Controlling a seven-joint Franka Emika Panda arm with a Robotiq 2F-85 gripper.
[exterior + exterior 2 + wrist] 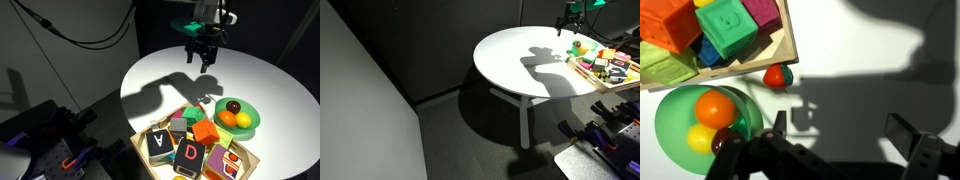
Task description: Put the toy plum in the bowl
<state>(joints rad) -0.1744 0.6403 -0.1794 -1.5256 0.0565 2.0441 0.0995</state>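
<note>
The green bowl (251,126) stands on the round white table, next to the wooden tray. The dark toy plum (233,106) lies in it with an orange ball (244,120) and a yellow ball (229,119). In the wrist view the bowl (675,118) is at the lower left, and the plum (727,143) is a dark spot partly hidden by the gripper body. My gripper (202,56) hangs open and empty above the table, apart from the bowl. Its fingers (840,125) frame bare table. It also shows in an exterior view (565,22), with the bowl (583,46) nearby.
A wooden tray (250,155) of coloured letter blocks stands by the bowl at the table's edge; its rim (740,68) shows in the wrist view. A small red and green toy (778,75) lies between the tray and the bowl. Dark floor and equipment surround the table (270,85).
</note>
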